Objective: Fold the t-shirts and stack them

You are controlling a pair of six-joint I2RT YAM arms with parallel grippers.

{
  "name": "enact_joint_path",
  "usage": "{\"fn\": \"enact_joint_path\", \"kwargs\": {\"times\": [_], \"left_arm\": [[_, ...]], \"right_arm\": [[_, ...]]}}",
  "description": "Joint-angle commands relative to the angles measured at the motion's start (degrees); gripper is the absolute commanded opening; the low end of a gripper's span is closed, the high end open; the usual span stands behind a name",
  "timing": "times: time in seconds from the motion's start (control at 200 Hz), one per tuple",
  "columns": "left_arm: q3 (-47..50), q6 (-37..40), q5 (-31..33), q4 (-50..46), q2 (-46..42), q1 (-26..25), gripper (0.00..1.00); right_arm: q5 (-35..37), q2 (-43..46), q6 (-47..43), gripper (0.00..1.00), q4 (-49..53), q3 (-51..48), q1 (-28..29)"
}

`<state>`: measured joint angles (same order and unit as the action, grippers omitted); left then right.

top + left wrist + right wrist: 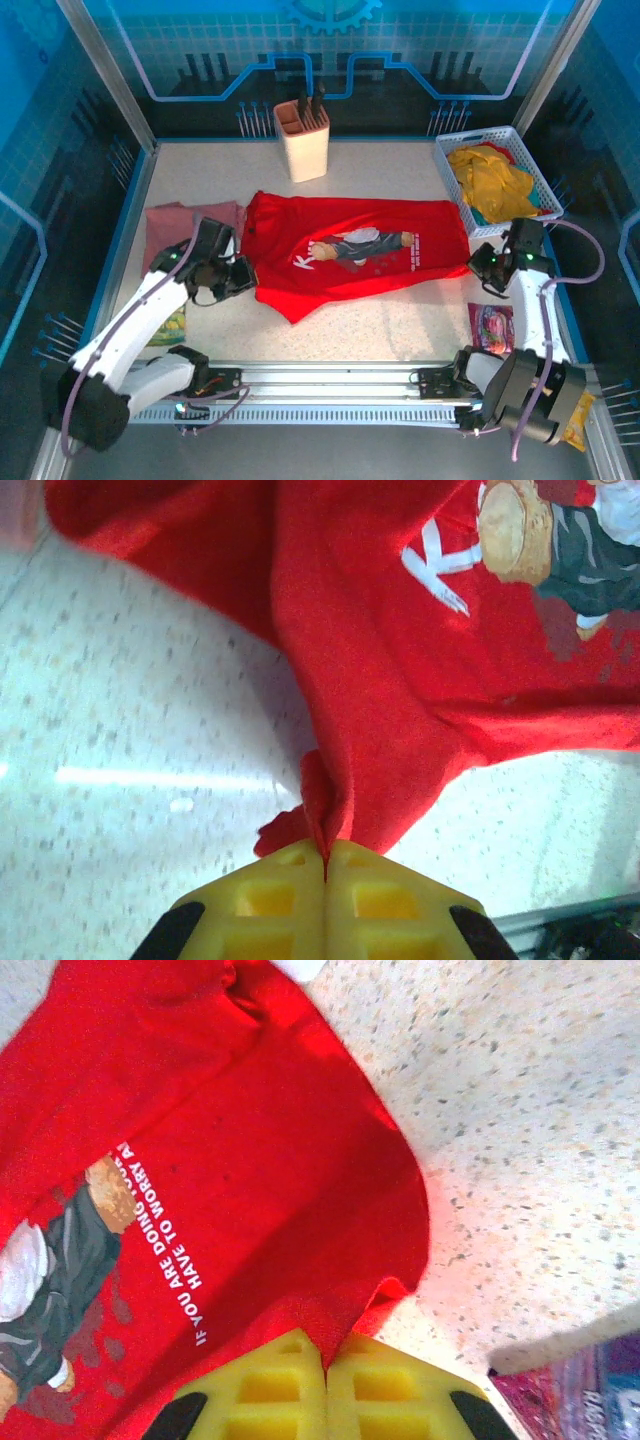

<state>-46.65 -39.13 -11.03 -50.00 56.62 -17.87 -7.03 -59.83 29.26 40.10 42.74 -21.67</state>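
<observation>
Near edge of the counter point(400, 325): a metal rail point(330, 385) with both arm bases on it. Just beyond, on the right, a pink-purple snack packet point(490, 327) flat on the counter. At the near right corner, a yellow packet point(579, 421), partly behind the right arm's base. On the left, a green-yellow packet point(170, 328), partly hidden under the left arm.

Next, the left hand point(246, 277), low over the counter at the left edge of the red t-shirt point(350, 250). State: clenched. In the left wrist view, yellow fingertips point(280, 880) pressed together, with a bunched fold of red cloth pinched between them and the chest graphic point(560, 550) further off.

Opposite, the right hand point(476, 262), at the right edge of the same shirt. State: clenched likewise. In the right wrist view, fingertips point(375, 1365) closed on the red hem, with white lettering point(170, 1250) to the left and bare speckled counter to the right.

Red t-shirt: spread lengthwise across the middle of the counter, graphic side up, between the two hands, with a pointed flap toward the near edge at its left end.

Further left, just beside the red shirt's far-left corner: a dusty pink t-shirt point(180, 222), flat on the counter, its near corner hidden behind the left hand.

Far right: a white lattice basket point(515, 135), with crumpled yellow t-shirts point(490, 180) inside.

Far centre: a beige holder point(302, 150), upright, with dark handles in it, apart from the red shirt's far edge.
</observation>
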Motion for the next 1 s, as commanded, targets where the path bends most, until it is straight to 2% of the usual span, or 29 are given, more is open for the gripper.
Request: {"fn": "enact_joint_path", "kwargs": {"times": [0.0,0.15,0.24,0.455,0.775,0.996], "left_arm": [[1.85,-5.96,-1.94,-7.19,-6.13,-1.03,0.00],[1.55,-10.29,-2.11,-10.73,-12.66,-2.74,0.00],[-0.47,-10.09,-0.48,-11.15,-13.29,-2.70,0.00],[-9.90,-4.95,-0.90,-5.73,-0.99,-1.39,0.00],[-19.88,5.68,-6.07,-1.69,15.33,12.30,0.00],[-24.37,8.98,-6.83,0.68,25.62,15.31,0.00]], "right_arm": [[0.78,3.50,-1.11,0.00,4.53,-0.52,-1.87],[4.75,9.57,-0.12,0.00,5.88,-1.13,-2.12],[2.81,8.98,-0.75,0.00,4.72,-1.78,-2.09],[-5.58,-4.51,-4.52,0.00,0.46,0.10,-1.64],[-3.01,-19.67,-4.53,0.00,-1.64,10.00,2.26],[-1.23,-28.65,-3.21,0.00,-3.26,15.93,5.28]]}}
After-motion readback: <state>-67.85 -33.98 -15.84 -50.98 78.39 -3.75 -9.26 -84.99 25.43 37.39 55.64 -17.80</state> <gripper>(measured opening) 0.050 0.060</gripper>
